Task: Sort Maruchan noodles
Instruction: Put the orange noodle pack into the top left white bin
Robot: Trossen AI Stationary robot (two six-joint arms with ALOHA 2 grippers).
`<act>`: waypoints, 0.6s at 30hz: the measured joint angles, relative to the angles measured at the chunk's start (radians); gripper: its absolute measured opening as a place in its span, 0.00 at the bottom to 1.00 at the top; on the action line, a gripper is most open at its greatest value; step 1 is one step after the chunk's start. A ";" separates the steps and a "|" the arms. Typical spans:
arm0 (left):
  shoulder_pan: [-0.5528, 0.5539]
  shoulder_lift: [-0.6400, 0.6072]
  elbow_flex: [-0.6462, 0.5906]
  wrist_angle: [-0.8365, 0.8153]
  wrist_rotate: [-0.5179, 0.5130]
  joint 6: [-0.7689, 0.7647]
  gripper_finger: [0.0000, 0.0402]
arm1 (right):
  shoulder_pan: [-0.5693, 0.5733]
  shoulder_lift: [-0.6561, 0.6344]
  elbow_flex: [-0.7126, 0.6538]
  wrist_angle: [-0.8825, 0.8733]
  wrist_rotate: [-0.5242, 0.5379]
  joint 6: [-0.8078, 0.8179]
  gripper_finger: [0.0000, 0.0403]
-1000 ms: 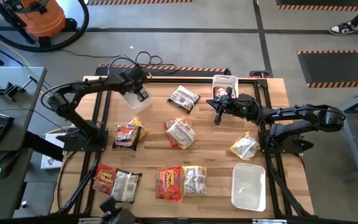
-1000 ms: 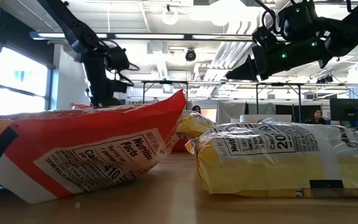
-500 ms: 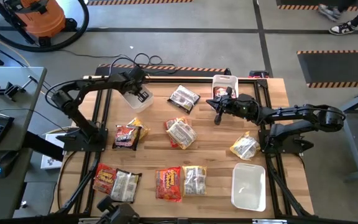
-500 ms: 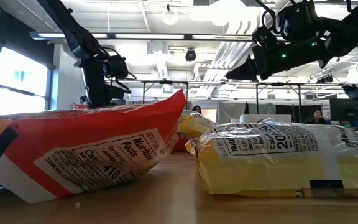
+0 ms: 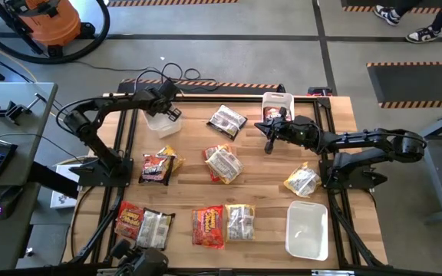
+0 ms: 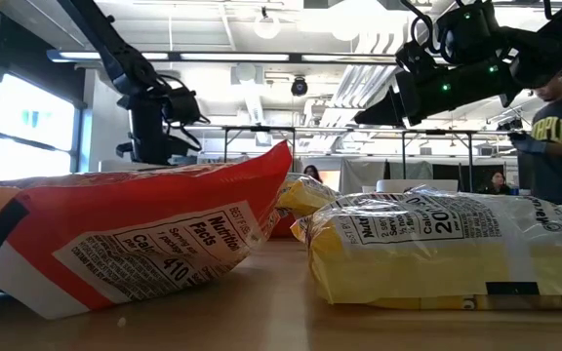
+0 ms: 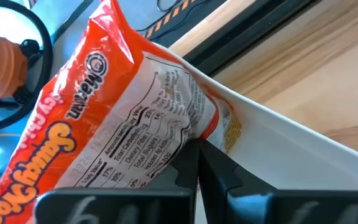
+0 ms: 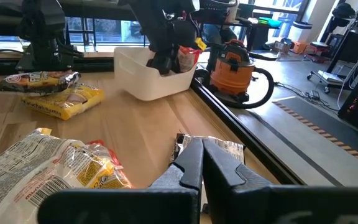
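Left gripper: at the far left of the table, over a white bin; fingers pressed together, pinching an edge of a red-orange Maruchan packet that hangs at the bin's rim.
White bin, far left: tilted, on the wood near the table's far left edge; the held packet sits at or just inside it, which of the two cannot be told.
Right gripper: raised above the far middle of the table, just near of a second white bin; fingers closed together on nothing.
Second white bin: at the table's far edge, right of centre; something red and dark lies inside, too hidden by the arm to name.
Third white bin: near right corner.
Dark brown-silver packet: far centre, between the two far bins.
Yellow-white packet, centre: mid-table.
Yellow-white packet, right: right side, just far of the third bin.
Dark red packet: left side.
Near row: red-orange packet touching a pale packet at near left; red-orange packet touching a yellow-white packet at near centre.
Person: standing in the room beyond the table.
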 joint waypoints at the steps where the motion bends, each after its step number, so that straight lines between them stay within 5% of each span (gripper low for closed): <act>1: 0.003 0.000 0.000 0.000 0.000 -0.001 0.00 | 0.000 0.000 0.000 0.000 0.000 0.000 0.00; 18: -0.003 -0.001 -0.154 0.303 0.031 0.056 0.00 | 0.000 0.000 0.000 0.000 0.000 0.000 0.00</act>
